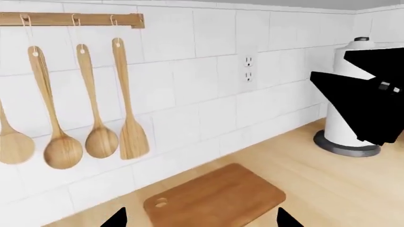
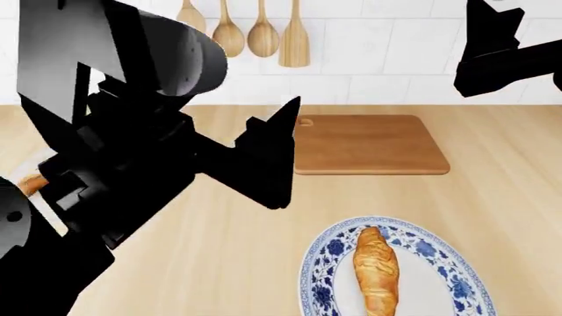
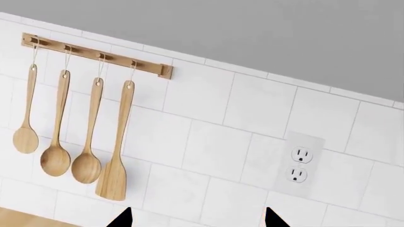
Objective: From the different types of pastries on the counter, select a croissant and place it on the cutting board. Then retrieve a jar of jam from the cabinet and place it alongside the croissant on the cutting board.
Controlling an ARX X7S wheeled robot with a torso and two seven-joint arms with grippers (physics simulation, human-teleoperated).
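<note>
The croissant (image 2: 376, 270) lies on a blue-and-white plate (image 2: 320, 276) at the front of the counter (image 2: 220, 263). The cutting board (image 2: 369, 143) lies bare against the tiled wall; it also shows in the left wrist view (image 1: 215, 198). My left gripper (image 2: 283, 155) is open and empty, raised just left of the board, which shows between its fingertips (image 1: 117, 218). My right gripper (image 3: 197, 220) is open and empty, held high and facing the wall; its arm (image 2: 505, 62) is at the back right. A golden-brown end (image 2: 31, 184), maybe the baguette, peeks out behind my left arm. The jar of jam is out of view.
Wooden spoons and a spatula (image 2: 263, 33) hang from a rail (image 1: 75, 19) on the wall above the board. A paper towel roll (image 1: 341, 127) stands on the counter at the back right, partly behind my right arm (image 1: 369, 104). A wall outlet (image 3: 298, 165) sits between them.
</note>
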